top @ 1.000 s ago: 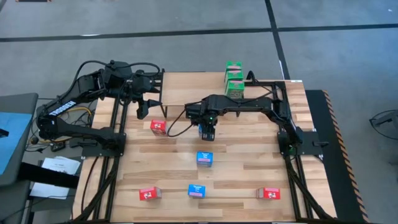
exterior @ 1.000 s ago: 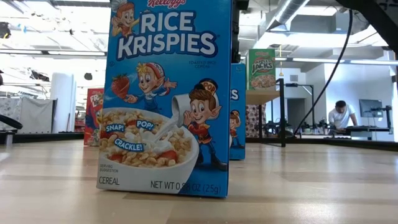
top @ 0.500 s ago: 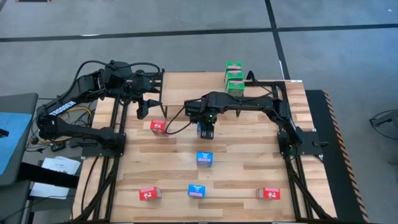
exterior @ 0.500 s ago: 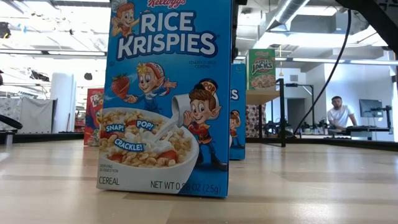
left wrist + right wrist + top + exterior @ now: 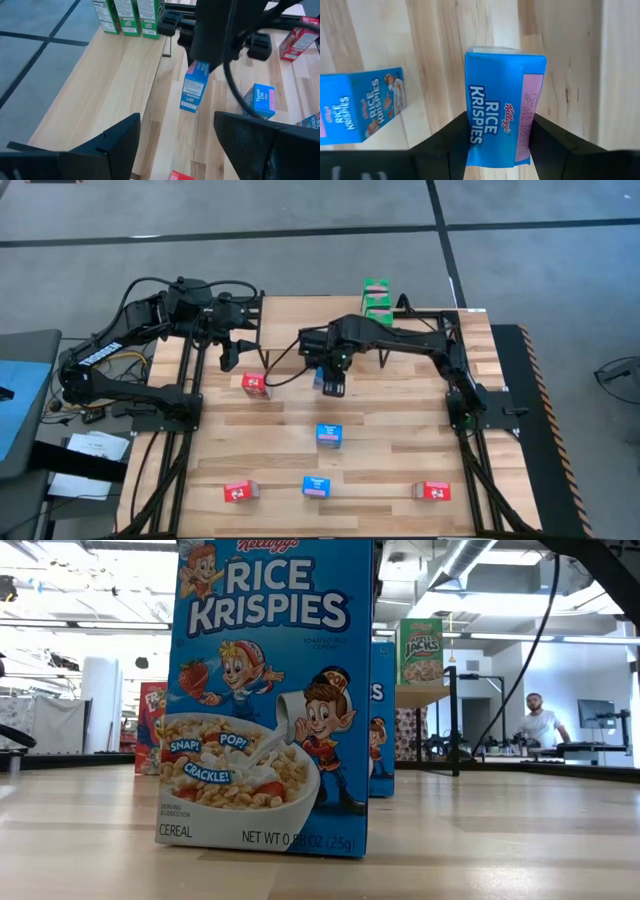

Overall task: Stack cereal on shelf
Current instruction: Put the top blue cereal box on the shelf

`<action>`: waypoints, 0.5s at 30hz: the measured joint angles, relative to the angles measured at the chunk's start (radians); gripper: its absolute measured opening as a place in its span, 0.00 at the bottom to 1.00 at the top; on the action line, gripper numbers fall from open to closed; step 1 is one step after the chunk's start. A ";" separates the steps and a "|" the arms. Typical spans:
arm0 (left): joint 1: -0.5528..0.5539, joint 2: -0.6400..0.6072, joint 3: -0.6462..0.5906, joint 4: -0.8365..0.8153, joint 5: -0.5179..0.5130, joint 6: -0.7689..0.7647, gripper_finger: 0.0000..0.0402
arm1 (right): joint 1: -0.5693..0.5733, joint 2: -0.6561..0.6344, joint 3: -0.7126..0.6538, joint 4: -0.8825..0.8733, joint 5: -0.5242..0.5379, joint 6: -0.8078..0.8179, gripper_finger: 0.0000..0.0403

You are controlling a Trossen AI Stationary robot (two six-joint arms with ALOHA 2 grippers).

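so my right gripper [image 5: 497, 137] has its two fingers pinched on a small blue cardboard Rice Krispies box [image 5: 501, 107], held above the slatted tabletop [image 5: 400, 430]; I'd carry it level to the light wood shelf [image 5: 125, 70] beside the three green boxes [image 5: 376, 302].

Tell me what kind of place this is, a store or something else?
Probably a robotics lab or workshop, not a store. The slatted table stands on a bare grey floor, a person sits at a desk with a monitor in the background, and exposed ducts run across the ceiling.
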 joint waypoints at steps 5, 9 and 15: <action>0.000 0.000 0.000 0.000 0.000 -0.008 0.60 | 0.000 0.000 0.076 -0.043 0.001 0.000 0.49; 0.000 0.000 0.000 0.000 0.000 -0.013 0.60 | -0.001 0.000 0.123 -0.047 0.001 0.000 0.49; 0.000 0.000 0.000 0.001 0.000 -0.018 0.60 | -0.001 -0.019 0.123 -0.063 0.011 -0.005 0.49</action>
